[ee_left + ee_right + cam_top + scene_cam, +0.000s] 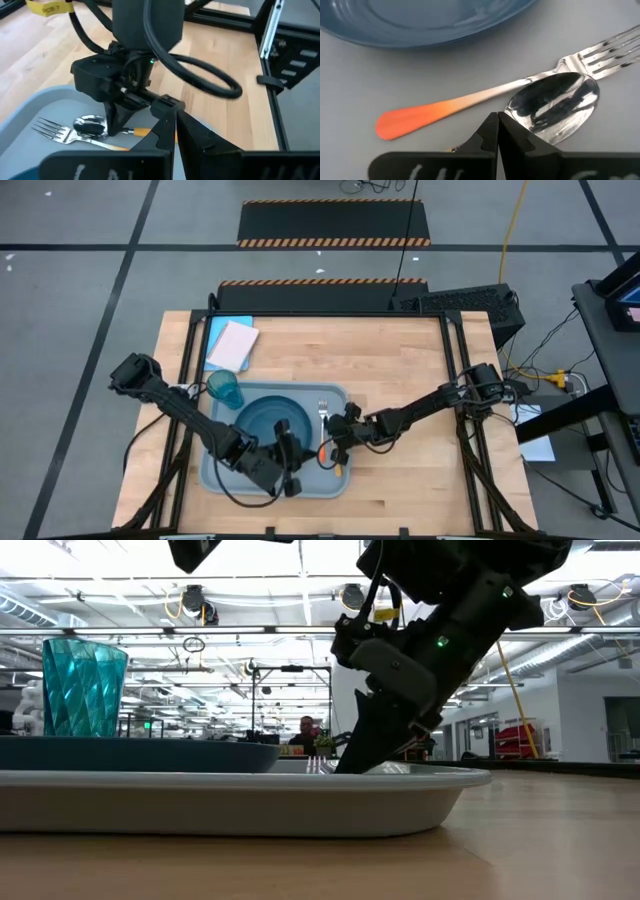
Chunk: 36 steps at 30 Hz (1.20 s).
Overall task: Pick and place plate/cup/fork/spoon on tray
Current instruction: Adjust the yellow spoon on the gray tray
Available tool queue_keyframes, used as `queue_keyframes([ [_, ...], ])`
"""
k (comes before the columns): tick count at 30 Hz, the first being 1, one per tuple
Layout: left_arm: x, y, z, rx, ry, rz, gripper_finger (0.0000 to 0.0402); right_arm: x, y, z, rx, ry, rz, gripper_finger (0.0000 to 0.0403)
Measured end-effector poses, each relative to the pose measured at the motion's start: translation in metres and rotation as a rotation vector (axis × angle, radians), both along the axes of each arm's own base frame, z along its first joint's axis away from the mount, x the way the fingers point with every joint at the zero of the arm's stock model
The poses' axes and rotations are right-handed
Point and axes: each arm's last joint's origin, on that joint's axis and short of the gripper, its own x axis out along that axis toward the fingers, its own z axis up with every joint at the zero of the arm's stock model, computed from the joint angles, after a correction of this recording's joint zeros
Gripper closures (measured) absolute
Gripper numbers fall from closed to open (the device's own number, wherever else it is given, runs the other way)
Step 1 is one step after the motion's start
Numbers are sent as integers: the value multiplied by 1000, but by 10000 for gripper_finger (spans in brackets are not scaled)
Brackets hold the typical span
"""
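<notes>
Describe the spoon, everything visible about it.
The spoon has a shiny silver metal bowl that mirrors its surroundings; a bit of orange handle shows in the left wrist view, the rest hidden behind the grippers. It lies on the pale tray, bowl facing up, right beside the fork, apparently touching its neck. The right gripper's shut fingertips sit at the bowl's neck; whether they pinch the handle cannot be told.

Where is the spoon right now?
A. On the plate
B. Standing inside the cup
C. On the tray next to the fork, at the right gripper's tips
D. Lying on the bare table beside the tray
C: the spoon lies on the tray against the fork, at the shut right gripper.
</notes>
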Motion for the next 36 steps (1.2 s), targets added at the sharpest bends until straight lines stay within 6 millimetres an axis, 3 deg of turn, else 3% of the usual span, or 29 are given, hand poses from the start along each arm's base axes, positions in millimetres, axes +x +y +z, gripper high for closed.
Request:
queue_keyframes([
  [13,-7,-2,-6,41,81,-41,382,-12,-8,20,-81,34,-26,403],
  [18,-6,-1,-7,43,86,-35,382,-16,-11,15,-88,26,-40,403],
  [26,-5,-1,-5,28,67,-33,382,-21,-19,3,-8,-153,-46,403],
  [36,-5,-1,-5,31,67,-35,382,-27,-28,-6,29,-131,-85,403],
])
